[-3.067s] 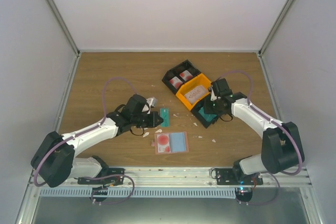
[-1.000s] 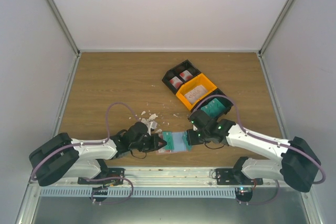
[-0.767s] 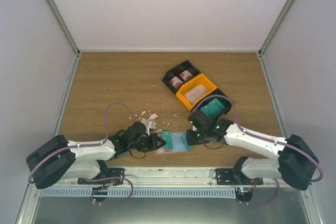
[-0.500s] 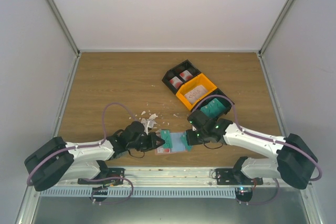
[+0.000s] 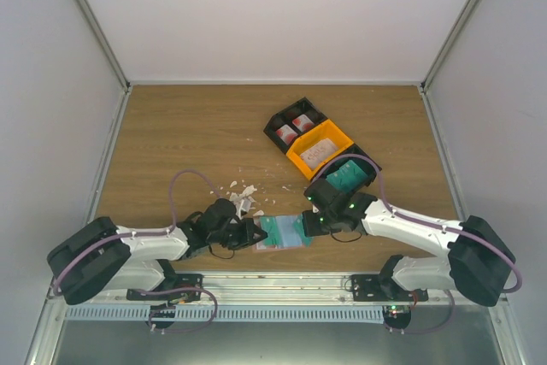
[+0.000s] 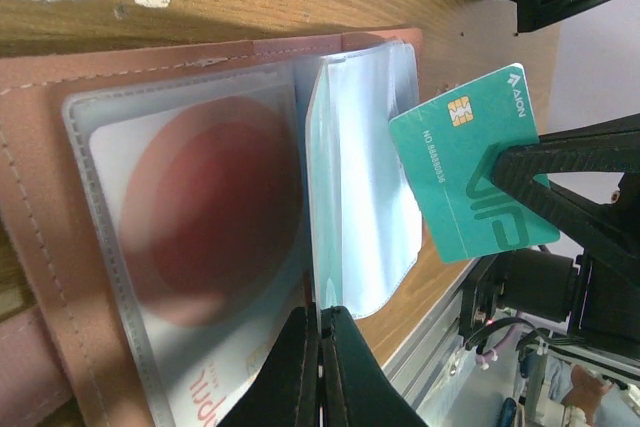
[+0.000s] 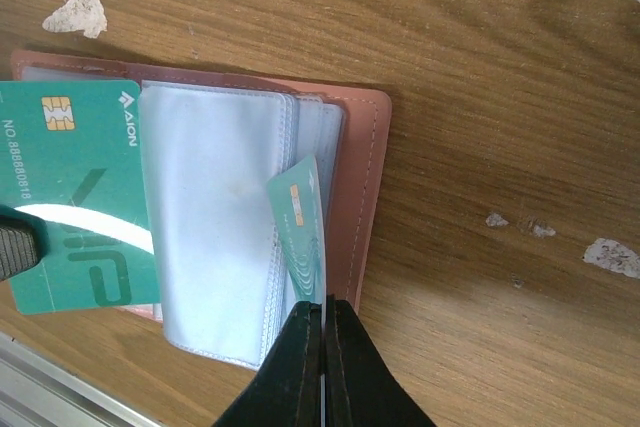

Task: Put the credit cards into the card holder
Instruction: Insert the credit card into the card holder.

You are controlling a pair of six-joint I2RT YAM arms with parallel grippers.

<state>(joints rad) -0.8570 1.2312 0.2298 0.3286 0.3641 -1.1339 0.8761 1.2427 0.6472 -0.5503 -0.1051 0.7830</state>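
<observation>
The card holder (image 5: 286, 242) lies open near the table's front edge, pink (image 7: 362, 187) with clear sleeves (image 6: 365, 197). A white card with a red disc (image 6: 200, 237) sits in its left sleeve. My left gripper (image 6: 320, 312) is shut on a teal credit card, seen edge-on (image 6: 317, 187) in its own view and flat (image 7: 75, 197) in the right wrist view, above the wallet's left half. My right gripper (image 7: 325, 302) is shut on another teal card (image 7: 300, 227), whose far end is at the sleeve stack by the wallet's right edge. In the top view the grippers (image 5: 255, 232) (image 5: 305, 224) face each other across the wallet.
Behind the wallet stand three joined bins: black with red-and-white cards (image 5: 291, 127), orange (image 5: 320, 150), and black with teal cards (image 5: 346, 175). White crumbs (image 5: 241, 190) lie behind my left gripper. A metal rail (image 5: 282, 284) runs along the table's near edge.
Three seconds ago my left gripper held its card behind the wallet and my right was at the bins. Both have come down to the wallet with teal cards. Over the last second they barely shifted.
</observation>
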